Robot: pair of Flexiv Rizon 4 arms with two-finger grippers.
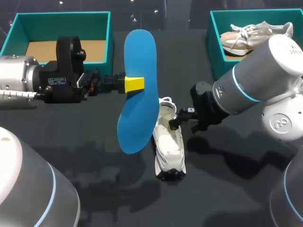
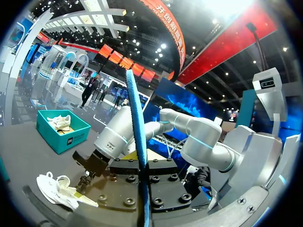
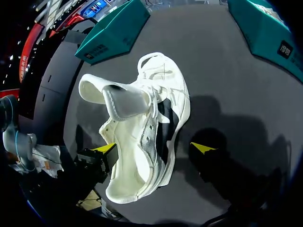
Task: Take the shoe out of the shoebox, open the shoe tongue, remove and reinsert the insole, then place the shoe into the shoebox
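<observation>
Holding a blue insole (image 1: 137, 118) raised above the counter (image 1: 227, 194), the left hand (image 1: 135, 84) is clamped across its middle.

- White shoe (image 1: 169, 149): on the counter just right of the insole, lying near to far, well apart from both boxes.
- Right hand (image 1: 182, 121): at the shoe's right side, spread wide, gripping nothing.
- Left box (image 1: 61, 18): far left corner, cardboard floor showing.
- Right box (image 1: 215, 42): far right corner, second shoe (image 1: 251, 35) inside.
- Room: dark counter shows between the boxes and near of the shoe.
- Left wrist view only: insole seen edge-on.
- Right wrist view only: tongue (image 3: 118, 97) folded out. The shoe sits between the fingers (image 3: 105, 148), one against its side, the other apart.
</observation>
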